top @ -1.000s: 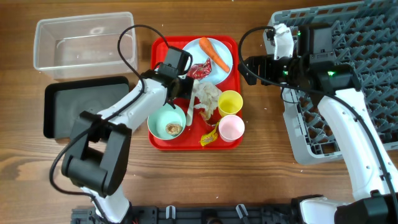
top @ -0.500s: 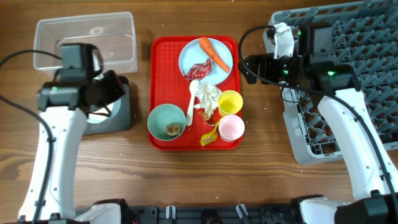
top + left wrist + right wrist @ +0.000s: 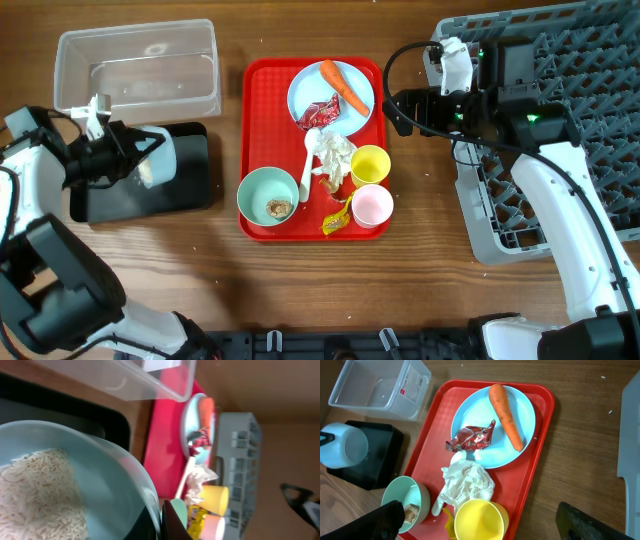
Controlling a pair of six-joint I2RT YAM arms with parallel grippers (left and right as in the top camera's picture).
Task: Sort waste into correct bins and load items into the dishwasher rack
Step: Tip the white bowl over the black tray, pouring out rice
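My left gripper [image 3: 128, 160] is shut on the rim of a pale blue bowl [image 3: 157, 160] and holds it tilted over the black tray [image 3: 190, 185]. In the left wrist view the bowl [image 3: 105, 485] holds white rice [image 3: 35, 495]. My right gripper [image 3: 395, 110] is open and empty, between the red serving tray [image 3: 262, 80] and the grey rack [image 3: 560, 130]. On the red tray a plate [image 3: 350, 108] holds a carrot [image 3: 343, 87] and a red wrapper [image 3: 320, 112]. A teal bowl [image 3: 262, 190] holds a brown lump [image 3: 278, 208].
The red tray also holds crumpled tissue [image 3: 333, 152], a white spoon [image 3: 306, 175], a yellow cup [image 3: 370, 163], a pink cup [image 3: 372, 205] and a yellow wrapper [image 3: 336, 220]. The clear tub [image 3: 137, 70] stands behind the black tray.
My left gripper has gone from the red tray to the black tray, carrying the rice bowl, which it now holds tilted. The right arm has not moved.
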